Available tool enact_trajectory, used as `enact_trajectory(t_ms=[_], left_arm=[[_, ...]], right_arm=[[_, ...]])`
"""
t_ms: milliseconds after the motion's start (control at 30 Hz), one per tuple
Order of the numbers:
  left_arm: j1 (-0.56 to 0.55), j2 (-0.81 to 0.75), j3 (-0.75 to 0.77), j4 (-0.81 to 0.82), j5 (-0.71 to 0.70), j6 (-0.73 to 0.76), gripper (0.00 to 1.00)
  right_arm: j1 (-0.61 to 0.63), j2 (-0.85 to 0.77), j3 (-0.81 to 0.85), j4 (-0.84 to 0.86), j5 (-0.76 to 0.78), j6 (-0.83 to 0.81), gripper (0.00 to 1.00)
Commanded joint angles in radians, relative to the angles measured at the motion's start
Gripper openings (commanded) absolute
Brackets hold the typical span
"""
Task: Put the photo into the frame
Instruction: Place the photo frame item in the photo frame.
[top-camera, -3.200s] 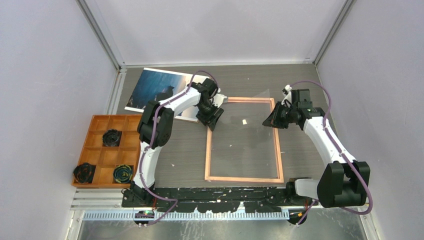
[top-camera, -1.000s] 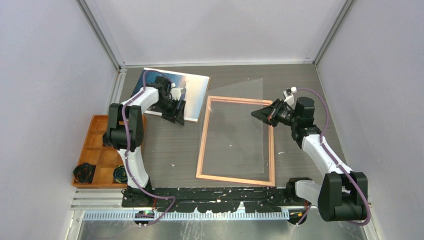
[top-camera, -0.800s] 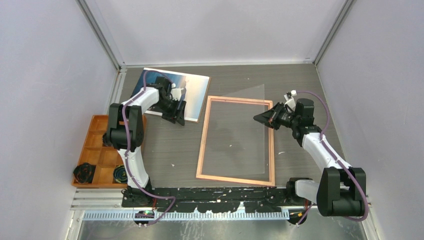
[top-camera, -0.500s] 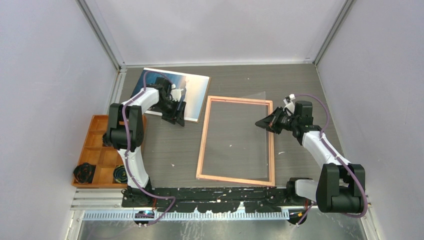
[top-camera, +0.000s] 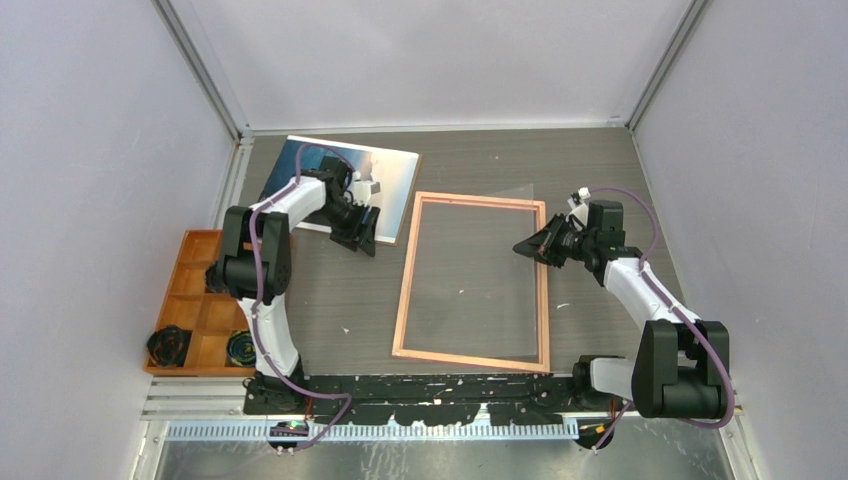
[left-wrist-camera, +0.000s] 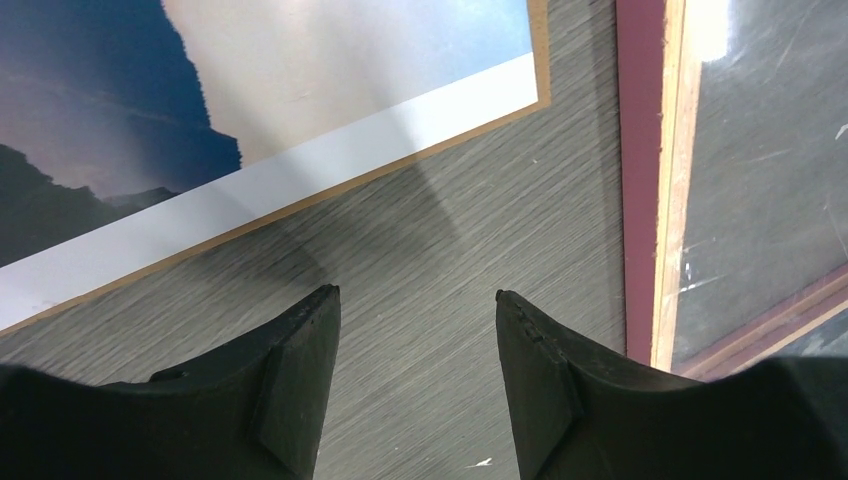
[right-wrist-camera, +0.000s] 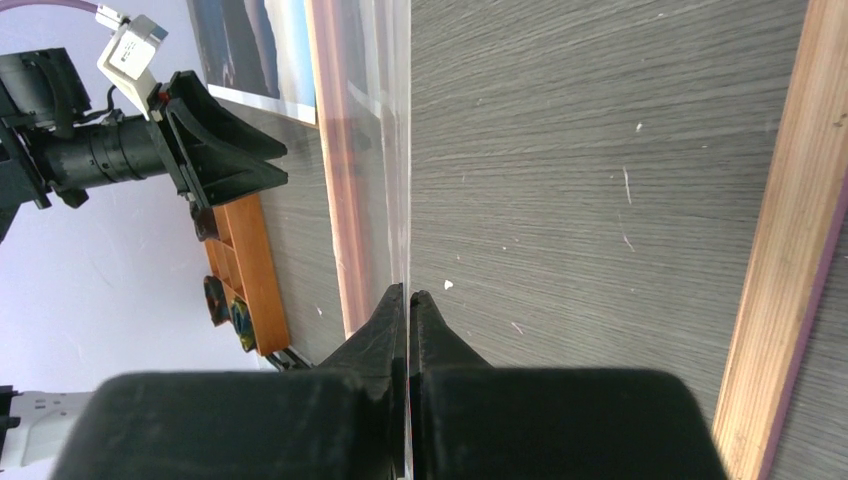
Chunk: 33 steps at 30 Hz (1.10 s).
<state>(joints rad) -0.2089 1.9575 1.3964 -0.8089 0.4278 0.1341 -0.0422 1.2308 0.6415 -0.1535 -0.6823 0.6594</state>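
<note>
The photo (top-camera: 330, 175) lies face up at the back left on a brown board; its sky and white border show in the left wrist view (left-wrist-camera: 330, 90). The pink-and-wood frame (top-camera: 404, 285) lies flat in the middle, its left bar (left-wrist-camera: 655, 180) beside my left gripper. My left gripper (top-camera: 362, 240) hangs open over bare table (left-wrist-camera: 415, 295) between the photo and the frame, with nothing in it. My right gripper (top-camera: 522, 246) is shut on the right edge of a clear pane (top-camera: 500, 230), which slopes low over the frame's opening (right-wrist-camera: 405, 150).
An orange compartment tray (top-camera: 166, 300) with black round parts stands at the left edge. The frame's right wooden bar (right-wrist-camera: 790, 250) runs under my right wrist. Walls close in the table at the back and both sides.
My right gripper has lowered the clear pane towards the frame, so it slopes less. My left gripper has shifted away from the frame towards the photo.
</note>
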Motion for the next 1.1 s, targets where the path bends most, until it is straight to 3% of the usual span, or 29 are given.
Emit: enact_trajectory(t_ms=[0, 1067], left_arm=[[-0.024, -0.04, -0.002, -0.002, 0.004, -0.003, 0.6], [-0.069, -0.017, 0.006, 0.004, -0.019, 0.014, 0.61]], right_arm=[[-0.011, -0.017, 0.009, 0.057, 0.036, -0.002, 0.01], [-0.027, 0.035, 0.072, -0.054, 0.032, -0.086, 0.01]])
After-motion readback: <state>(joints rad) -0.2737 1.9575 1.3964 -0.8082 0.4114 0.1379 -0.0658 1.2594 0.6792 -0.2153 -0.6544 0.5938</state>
